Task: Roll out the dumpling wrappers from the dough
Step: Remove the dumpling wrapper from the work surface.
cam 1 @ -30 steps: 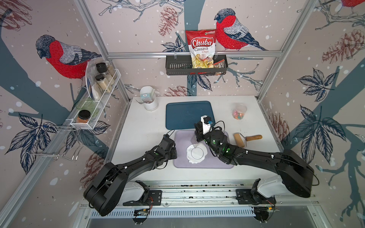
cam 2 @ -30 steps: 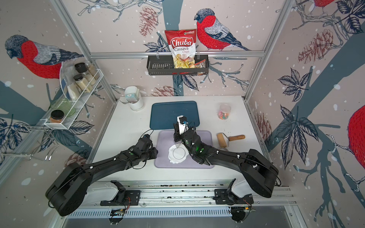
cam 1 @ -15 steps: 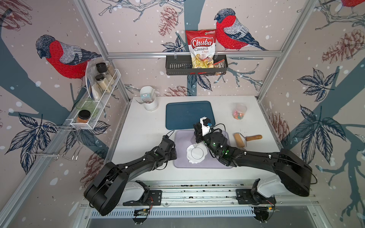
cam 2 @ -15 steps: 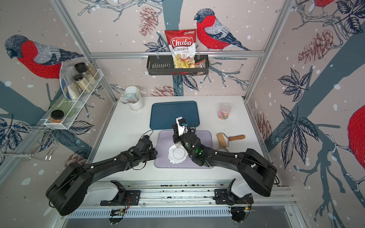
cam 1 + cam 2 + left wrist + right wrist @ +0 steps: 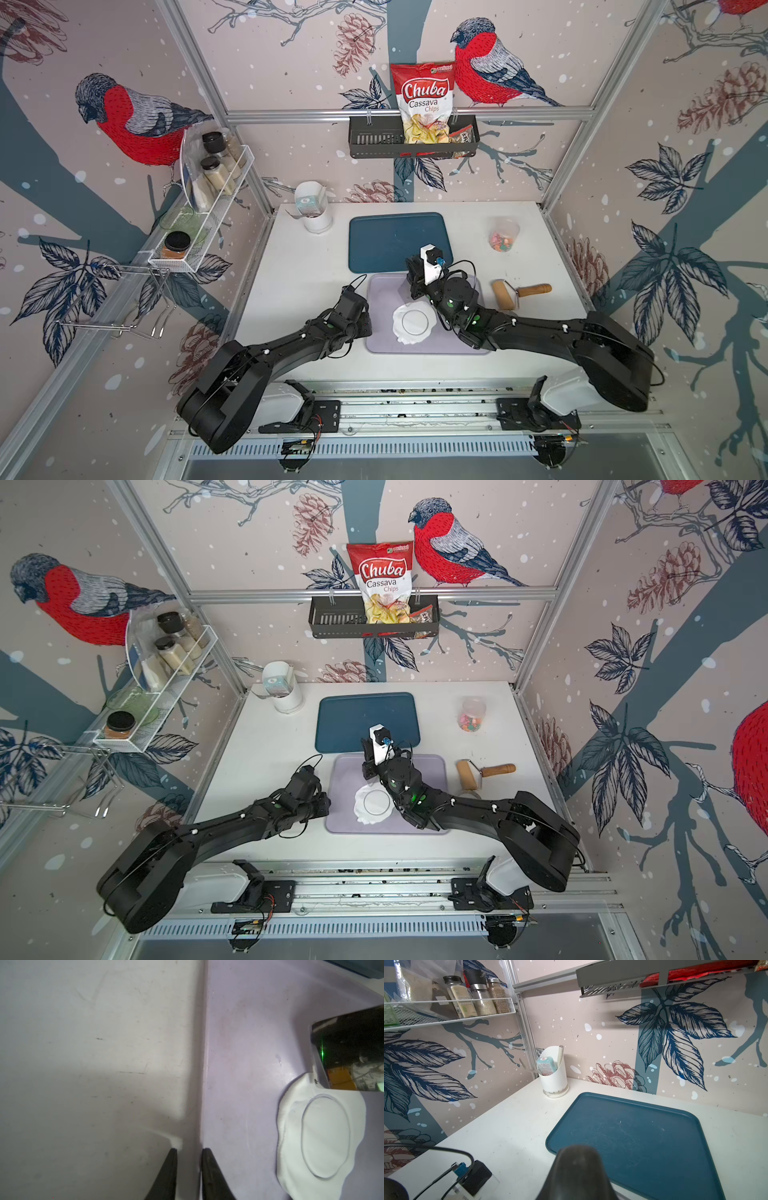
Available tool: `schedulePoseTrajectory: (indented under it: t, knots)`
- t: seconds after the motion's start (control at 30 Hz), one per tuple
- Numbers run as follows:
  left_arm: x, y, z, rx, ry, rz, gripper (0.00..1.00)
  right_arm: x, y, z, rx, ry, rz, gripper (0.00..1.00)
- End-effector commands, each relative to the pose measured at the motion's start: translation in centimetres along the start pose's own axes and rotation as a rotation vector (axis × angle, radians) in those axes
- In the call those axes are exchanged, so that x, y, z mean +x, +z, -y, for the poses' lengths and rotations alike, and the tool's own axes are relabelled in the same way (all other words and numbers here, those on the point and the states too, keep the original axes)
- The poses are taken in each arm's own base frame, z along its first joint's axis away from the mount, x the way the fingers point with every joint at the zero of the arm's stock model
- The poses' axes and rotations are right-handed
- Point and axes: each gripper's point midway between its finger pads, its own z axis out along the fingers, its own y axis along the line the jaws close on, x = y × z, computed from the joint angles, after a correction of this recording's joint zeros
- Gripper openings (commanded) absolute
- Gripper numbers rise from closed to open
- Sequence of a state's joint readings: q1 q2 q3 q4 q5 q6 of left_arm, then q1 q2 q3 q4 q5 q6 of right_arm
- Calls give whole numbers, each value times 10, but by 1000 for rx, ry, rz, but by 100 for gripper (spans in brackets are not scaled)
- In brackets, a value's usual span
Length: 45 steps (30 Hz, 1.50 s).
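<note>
The right gripper appears clamped on a shiny metal ring cutter, tilted, held well above the flattened white dough. The left gripper, jaws narrow, straddles the rim of the shallow lilac plastic tray, likely to steady it; whether it pinches cannot be told; a round thin white dumpling wrapper, scored into the dough, lies unseparated mid-tray; a wooden-handled roller rests on the white table beside the tray, within the right arm's reach; a dark blue tray sits behind, presumably for finished discs.
</note>
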<state>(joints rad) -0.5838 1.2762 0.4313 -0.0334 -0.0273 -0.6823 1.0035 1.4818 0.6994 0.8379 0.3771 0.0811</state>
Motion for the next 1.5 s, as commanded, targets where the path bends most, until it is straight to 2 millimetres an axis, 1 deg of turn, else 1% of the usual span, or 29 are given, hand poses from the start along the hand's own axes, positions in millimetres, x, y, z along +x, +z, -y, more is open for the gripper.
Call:
schedulePoseTrajectory:
  t: [0.0,0.1,0.3,0.43,0.53,0.77,0.9,0.97,1.03,1.23,1.33,1.47]
  knots:
    - [-4,0,0,3,-8,22,23,-11,-4,5,21,12,52,0]
    - [-4,0,0,5,-9,21,23,-6,-5,7,28,7,45,0]
    - [-3,1,1,10,-13,15,22,7,-10,3,5,10,27,0]
    - [-3,1,1,9,-15,15,22,2,-16,0,-13,7,19,0]
    - [-2,2,-1,3,-19,14,22,1,-21,5,3,-9,21,0]
    - [-2,1,0,6,-23,15,22,3,-22,4,-3,-3,27,0]
    - [-1,1,0,12,-23,11,22,14,-22,-6,-26,1,11,0]
    - [0,2,0,13,-23,6,22,16,-26,-9,-29,-4,13,0]
    - [1,2,0,15,-25,1,21,19,-30,-10,-38,4,5,0]
    - [3,3,-1,15,-31,-2,21,39,-42,-4,-34,57,-41,0]
    - [4,4,0,20,-40,-7,20,44,-46,-8,-54,109,-48,0]
    - [6,6,-1,17,-44,-11,19,51,-47,-16,-52,116,-47,0]
